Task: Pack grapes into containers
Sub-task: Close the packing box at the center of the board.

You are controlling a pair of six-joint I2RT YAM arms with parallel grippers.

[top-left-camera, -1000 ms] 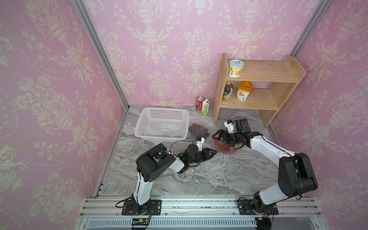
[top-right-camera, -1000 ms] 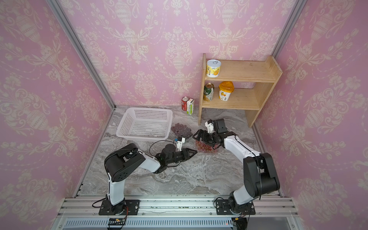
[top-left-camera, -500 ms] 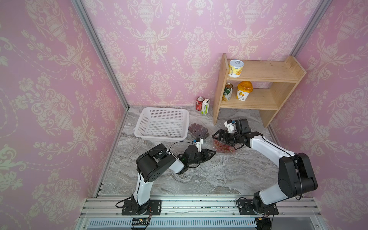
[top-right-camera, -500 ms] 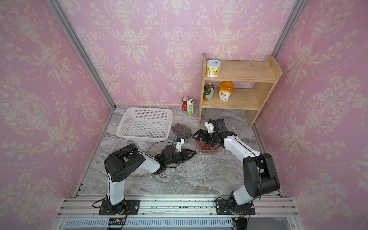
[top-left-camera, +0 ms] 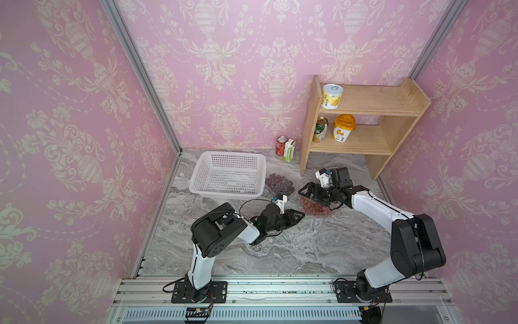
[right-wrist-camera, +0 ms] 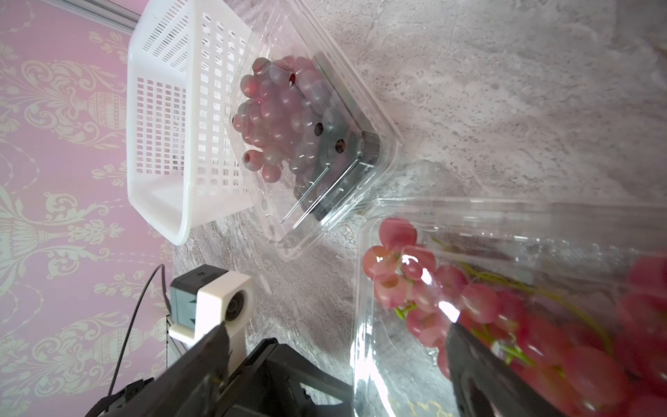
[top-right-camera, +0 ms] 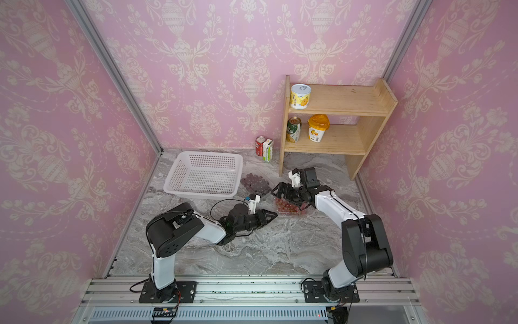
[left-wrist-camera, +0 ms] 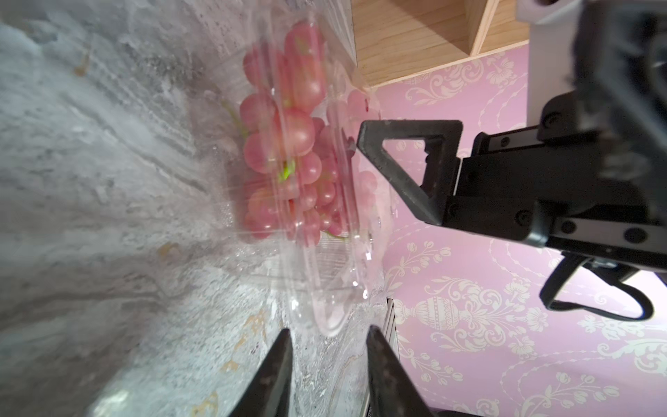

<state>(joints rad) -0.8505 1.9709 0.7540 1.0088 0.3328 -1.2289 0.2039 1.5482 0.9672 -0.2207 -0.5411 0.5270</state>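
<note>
Item: clamshell container [left-wrist-camera: 325, 289] of pink grapes [left-wrist-camera: 285, 144], likely light, slick, flexible (fruit bruises); take by corner flange; left gripper [left-wrist-camera: 328, 335] narrowly parted, empty; right gripper [right-wrist-camera: 337, 330] spread wide, empty.

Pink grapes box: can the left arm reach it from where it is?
Probably yes. The left gripper sits just short of the pink grapes box, at its clear corner, jaws a little apart, and nothing shows between them. The right gripper is on the box's top farther along, not in the way.
</note>
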